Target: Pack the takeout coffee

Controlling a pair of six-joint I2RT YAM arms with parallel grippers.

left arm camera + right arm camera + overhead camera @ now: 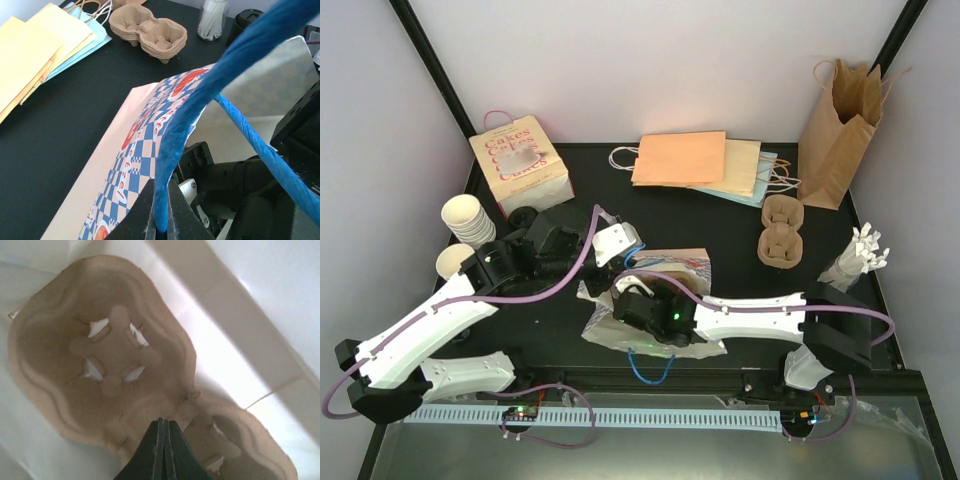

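The takeout coffee stands at the table's left: a stack of cream ribbed cups [470, 218], a single cup [453, 260] and black lids [525, 216]. A blue-checkered paper bag [672, 268] lies in the middle. My left gripper [162, 225] is shut on the bag's blue rope handle [200, 95] and holds that side up. My right arm reaches into the bag from the right. Inside the bag's white lining, my right gripper [162, 421] is shut on the waist of a brown pulp cup carrier [95, 350]. No cup is in either gripper.
A pink "Cakes" box [520, 160] stands at the back left. Flat paper bags [695, 160] lie at the back centre, beside an upright brown bag [835, 130]. A stack of pulp carriers [782, 232] and a holder of white sticks [855, 260] sit on the right.
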